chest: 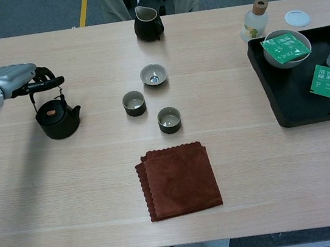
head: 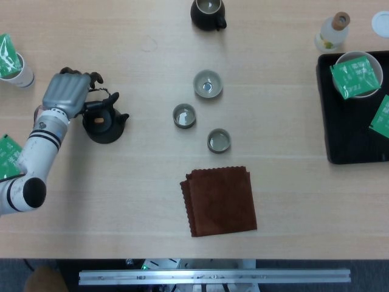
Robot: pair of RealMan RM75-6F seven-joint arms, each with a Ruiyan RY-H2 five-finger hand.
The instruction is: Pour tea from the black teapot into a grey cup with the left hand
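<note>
The black teapot [head: 104,123] [chest: 57,119] stands on the table at the left, with its wire handle upright. My left hand [head: 63,93] [chest: 12,80] is right at the top of that handle, its dark fingers [chest: 44,83] curled over and around it. Whether they have closed on the handle cannot be made out. Three grey cups stand in the middle: a wide one [head: 207,84] [chest: 153,75], one [head: 184,115] [chest: 134,103] closest to the teapot, and one [head: 219,140] [chest: 169,120] nearer the front. My right hand is out of sight.
A brown cloth [head: 220,199] lies in front of the cups. A black pitcher [head: 208,13] stands at the far edge. At the right are a black tray [head: 340,140] with green packets and a bottle [head: 333,31]. A paper cup [head: 13,64] stands far left.
</note>
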